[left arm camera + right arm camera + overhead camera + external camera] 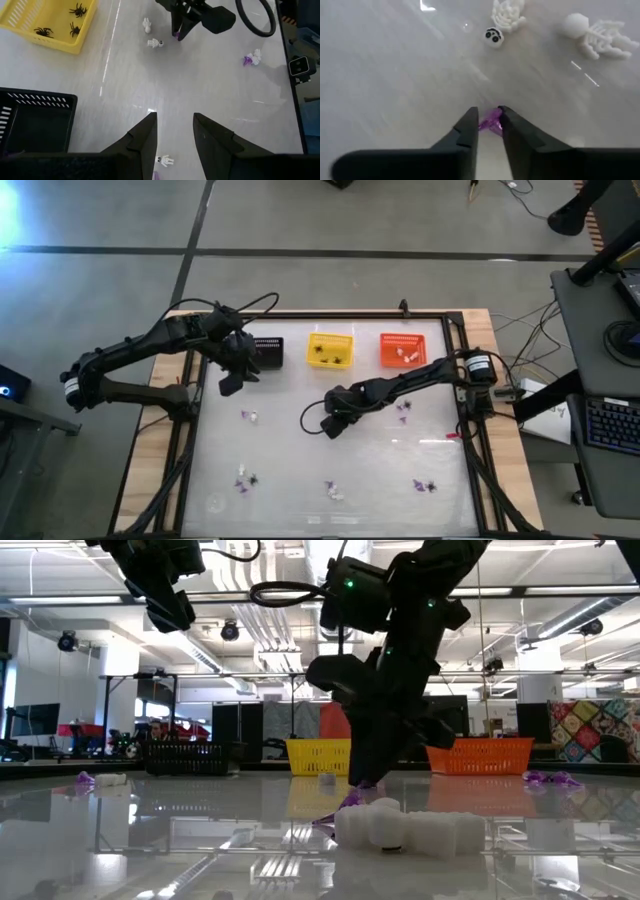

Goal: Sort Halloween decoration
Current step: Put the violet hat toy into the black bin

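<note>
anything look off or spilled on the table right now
Nothing stands out. The loose trinkets scattered on the table are just unsorted; the three baskets sit upright in a row, and the right gripper pinches a purple trinket.

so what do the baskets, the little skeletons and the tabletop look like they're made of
The yellow basket, orange basket and black basket look like moulded plastic, with slotted lattice walls. The white skeletons seem to be matte plastic with moulded ribs, possibly rubbery. The tabletop looks like a glossy clear sheet, glass or acrylic, mirroring lights and baskets.
</note>
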Controlling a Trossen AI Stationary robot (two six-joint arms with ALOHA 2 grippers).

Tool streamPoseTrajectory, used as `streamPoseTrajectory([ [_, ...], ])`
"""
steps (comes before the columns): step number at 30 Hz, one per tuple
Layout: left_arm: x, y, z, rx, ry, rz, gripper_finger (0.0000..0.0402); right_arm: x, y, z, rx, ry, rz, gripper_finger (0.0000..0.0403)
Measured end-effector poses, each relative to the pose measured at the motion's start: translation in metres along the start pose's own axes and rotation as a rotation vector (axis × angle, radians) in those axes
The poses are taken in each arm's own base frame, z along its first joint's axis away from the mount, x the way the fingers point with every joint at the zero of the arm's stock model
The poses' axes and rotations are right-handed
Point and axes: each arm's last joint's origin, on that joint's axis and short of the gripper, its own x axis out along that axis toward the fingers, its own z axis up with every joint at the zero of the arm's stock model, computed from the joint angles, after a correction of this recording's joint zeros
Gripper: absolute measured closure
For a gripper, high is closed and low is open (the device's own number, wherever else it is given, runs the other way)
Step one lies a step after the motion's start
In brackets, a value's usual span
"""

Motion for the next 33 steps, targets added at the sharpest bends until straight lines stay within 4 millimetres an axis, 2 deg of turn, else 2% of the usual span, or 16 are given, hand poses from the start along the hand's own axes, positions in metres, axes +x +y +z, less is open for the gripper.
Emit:
streamPoseTrajectory([
  [2, 0.000, 0.000, 0.000, 0.000, 0.000, 0.000, 0.0293, 0.000, 0.000, 0.000, 0.002, 0.005, 0.000, 0.0379],
  [4, 0.000, 0.000, 0.000, 0.000, 0.000, 0.000, 0.0293, 0.000, -0.001, -0.001, 0.002, 0.009, -0.007, 0.0389],
  [22, 0.000, 0.000, -0.003, 0.012, 0.031, -0.005, 0.0293, -0.031, 0.006, 0.004, 0.068, -0.067, 0.053, 0.0395],
  [33, -0.006, -0.002, -0.011, 0.027, 0.079, 0.073, 0.0293, -0.067, 0.039, 0.038, 0.023, -0.226, 0.162, 0.0395],
])
